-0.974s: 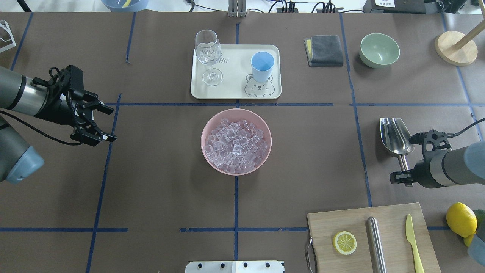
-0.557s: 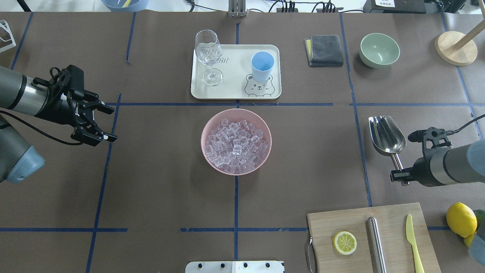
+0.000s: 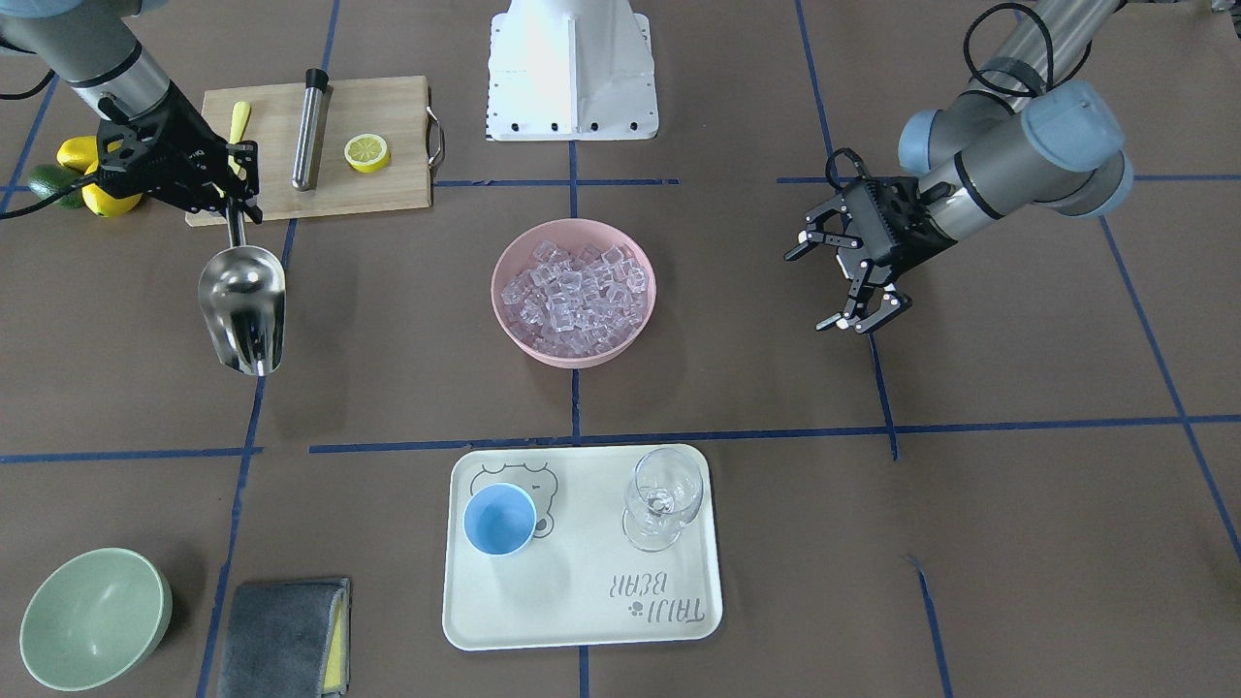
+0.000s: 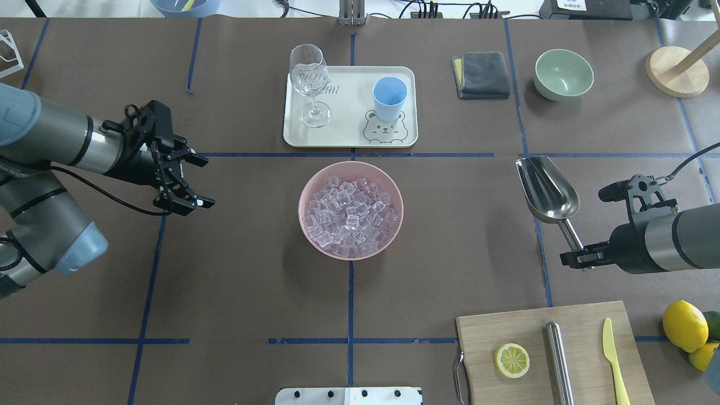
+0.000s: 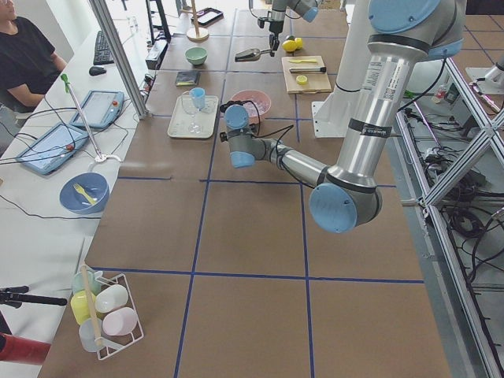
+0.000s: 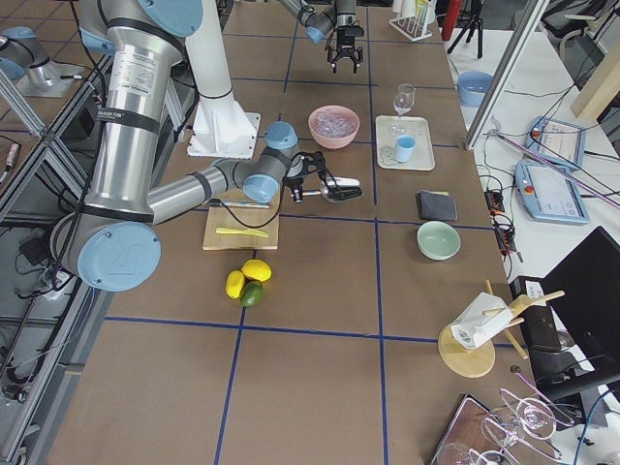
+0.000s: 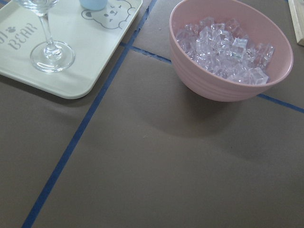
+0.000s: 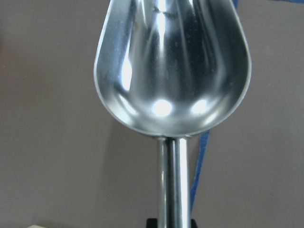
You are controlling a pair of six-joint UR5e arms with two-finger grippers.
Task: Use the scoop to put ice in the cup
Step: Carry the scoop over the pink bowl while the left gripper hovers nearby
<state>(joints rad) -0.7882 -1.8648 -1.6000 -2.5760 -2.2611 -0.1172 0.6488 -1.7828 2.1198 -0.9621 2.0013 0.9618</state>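
Observation:
The ice (image 4: 350, 216) (image 3: 574, 293) (image 7: 223, 46) is heaped in a pink bowl (image 4: 313, 184) at the table's middle. The light-blue cup (image 4: 389, 98) (image 3: 499, 519) stands on a cream tray (image 4: 349, 135) behind the bowl, next to a clear stemmed glass (image 4: 309, 84). My right gripper (image 4: 579, 256) (image 3: 233, 204) is shut on the handle of the steel scoop (image 4: 548, 188) (image 3: 242, 305) (image 8: 173, 66), held above the table to the right of the bowl; its trough is empty. My left gripper (image 4: 194, 181) (image 3: 853, 281) hangs open and empty left of the bowl.
A wooden board (image 4: 506, 326) at the front right carries a lemon slice (image 4: 512, 360), a steel cylinder (image 4: 558, 360) and a yellow knife (image 4: 613, 354). Lemons (image 4: 684, 325) lie beside it. A grey cloth (image 4: 481, 74) and a pale green bowl (image 4: 563, 74) sit at the back right.
The right gripper has carried the scoop leftward and farther from the robot, towards the bowl, tilting it. The left arm has swung right, its open gripper now nearer the bowl.

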